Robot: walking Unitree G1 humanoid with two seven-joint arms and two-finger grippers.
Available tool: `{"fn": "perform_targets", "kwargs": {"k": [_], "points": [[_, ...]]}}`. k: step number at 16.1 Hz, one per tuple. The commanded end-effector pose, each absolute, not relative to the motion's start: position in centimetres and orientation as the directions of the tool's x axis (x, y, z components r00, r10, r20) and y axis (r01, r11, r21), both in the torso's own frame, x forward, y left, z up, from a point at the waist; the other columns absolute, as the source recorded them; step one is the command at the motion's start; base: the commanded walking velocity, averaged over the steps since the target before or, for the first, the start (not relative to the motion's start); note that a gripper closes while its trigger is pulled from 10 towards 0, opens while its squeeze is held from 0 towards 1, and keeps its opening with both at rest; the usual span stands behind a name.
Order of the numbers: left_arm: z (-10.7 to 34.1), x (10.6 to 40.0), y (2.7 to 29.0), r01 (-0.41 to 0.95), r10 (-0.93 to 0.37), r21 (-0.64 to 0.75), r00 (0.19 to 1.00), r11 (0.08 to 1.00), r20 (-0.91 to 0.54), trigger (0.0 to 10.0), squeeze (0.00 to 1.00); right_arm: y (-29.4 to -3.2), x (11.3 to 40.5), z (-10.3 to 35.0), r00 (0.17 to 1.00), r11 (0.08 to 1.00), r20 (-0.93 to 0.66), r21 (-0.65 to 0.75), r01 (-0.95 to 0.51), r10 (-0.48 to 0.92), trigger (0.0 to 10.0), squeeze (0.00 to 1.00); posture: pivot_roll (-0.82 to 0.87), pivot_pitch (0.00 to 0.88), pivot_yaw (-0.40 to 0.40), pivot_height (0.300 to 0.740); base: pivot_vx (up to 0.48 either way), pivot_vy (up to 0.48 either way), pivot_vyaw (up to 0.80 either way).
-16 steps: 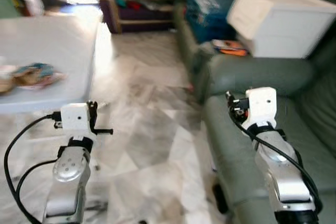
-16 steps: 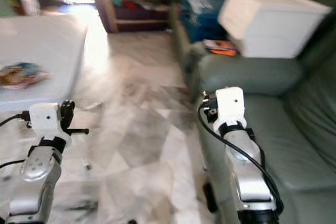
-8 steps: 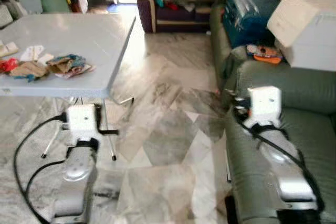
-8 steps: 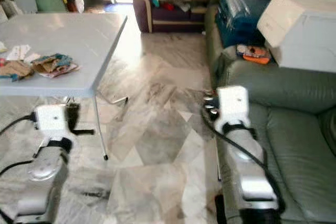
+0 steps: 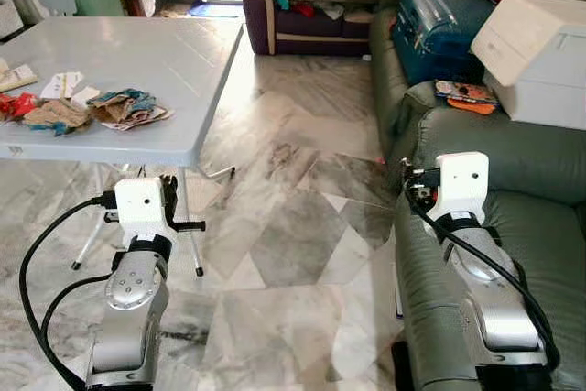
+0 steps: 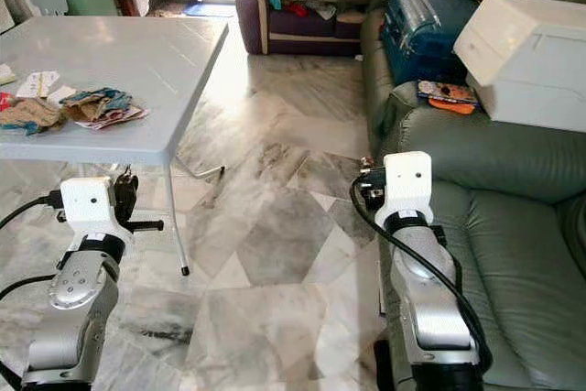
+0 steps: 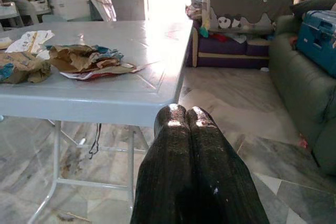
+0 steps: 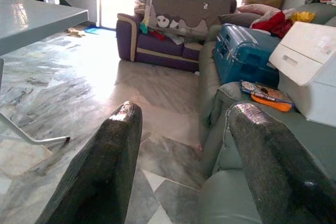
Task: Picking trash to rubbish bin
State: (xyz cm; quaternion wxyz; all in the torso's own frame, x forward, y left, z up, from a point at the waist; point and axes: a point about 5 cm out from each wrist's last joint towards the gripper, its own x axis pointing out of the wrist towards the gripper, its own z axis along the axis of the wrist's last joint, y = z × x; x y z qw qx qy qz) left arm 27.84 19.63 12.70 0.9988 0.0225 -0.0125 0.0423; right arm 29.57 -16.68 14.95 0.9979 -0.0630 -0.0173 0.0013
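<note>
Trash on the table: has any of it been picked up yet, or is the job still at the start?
Nothing looks done: the crumpled trash lies on the grey table. Neither gripper holds anything; the left gripper is shut and empty, the right gripper open. Reaching, picking and binning all remain.

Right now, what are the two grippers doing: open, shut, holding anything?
Left gripper: jaws shut, holding nothing, just short of the table.
Right gripper: jaws open, holding nothing, beside the green sofa.
</note>
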Motion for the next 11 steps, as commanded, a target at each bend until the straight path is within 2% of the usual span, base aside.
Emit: {"fn": "perform_targets", "kwargs": {"k": [1,6,11], "points": [[12.8,28.0,19.5,-0.077,0.076,0.042,0.997,0.996,0.018,10.0,0.0,-16.8,29.8,15.0,0.999,0.992,0.035,-0.125,0.01,-0.005,10.0,0.0,-0.03,0.0,-0.051,0.74,0.0,0.48,0.0],[12.4,27.9,18.2,-0.052,0.052,0.011,0.999,0.999,0.003,10.0,0.0,-16.9,29.9,15.1,0.999,0.996,0.038,-0.087,0.019,-0.015,10.0,0.0,-0.03,0.0,-0.052,0.74,0.0,0.48,0.0],[12.5,28.0,18.5,-0.058,0.059,0.016,0.998,0.998,-0.001,10.0,0.0,-16.9,29.9,14.7,0.999,0.995,0.035,-0.094,0.017,-0.014,10.0,0.0,-0.03,0.0,-0.05,0.74,0.0,0.48,0.0]]}}
